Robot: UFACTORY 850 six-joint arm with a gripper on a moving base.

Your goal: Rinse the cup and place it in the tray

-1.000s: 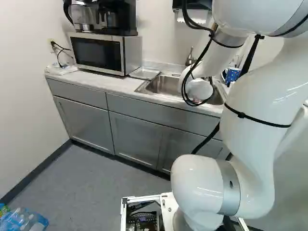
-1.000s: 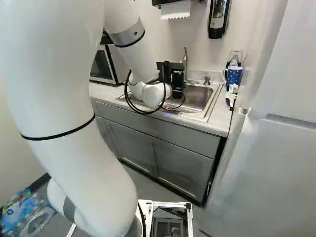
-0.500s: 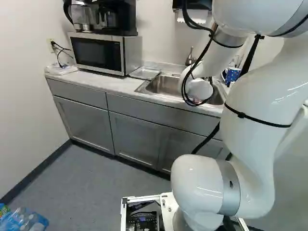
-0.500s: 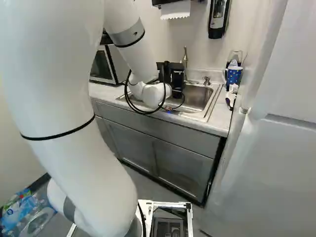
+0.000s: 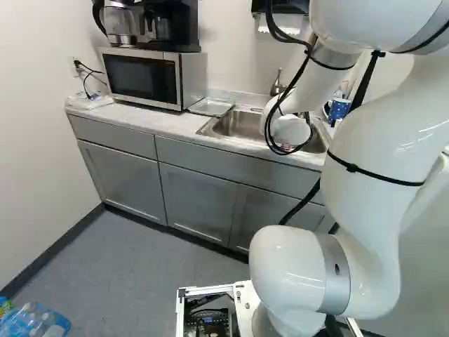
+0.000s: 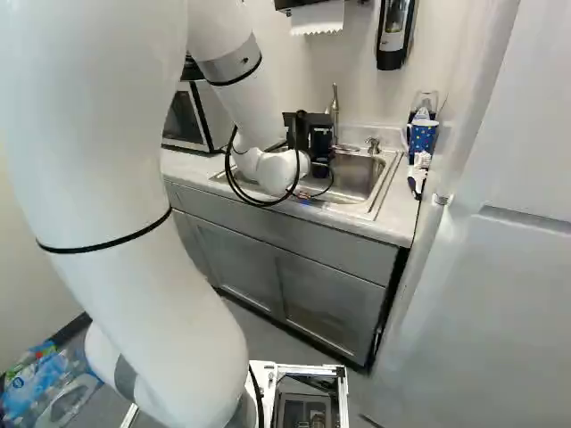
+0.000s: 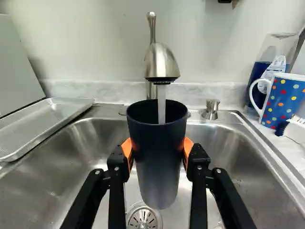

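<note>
In the right base view my gripper (image 6: 319, 141) is over the sink; its fingertips are hidden there. The wrist view has my gripper (image 7: 157, 151) shut on a dark cup (image 7: 157, 162), one orange pad on either side. The cup stands upright over the sink (image 7: 238, 155), above the drain. Water runs from the faucet (image 7: 161, 62) into its mouth. A metal tray (image 7: 47, 121) lies on the counter beside the sink; it also shows in the left base view as the tray (image 5: 210, 107).
Beside the sink, opposite the tray, stand a dotted mug (image 7: 284, 98), a clear-and-blue container (image 7: 271, 59) and a brush (image 7: 293, 129). A soap pump (image 7: 210, 109) is on the sink's back rim. A microwave (image 5: 144, 77) sits on the counter past the tray.
</note>
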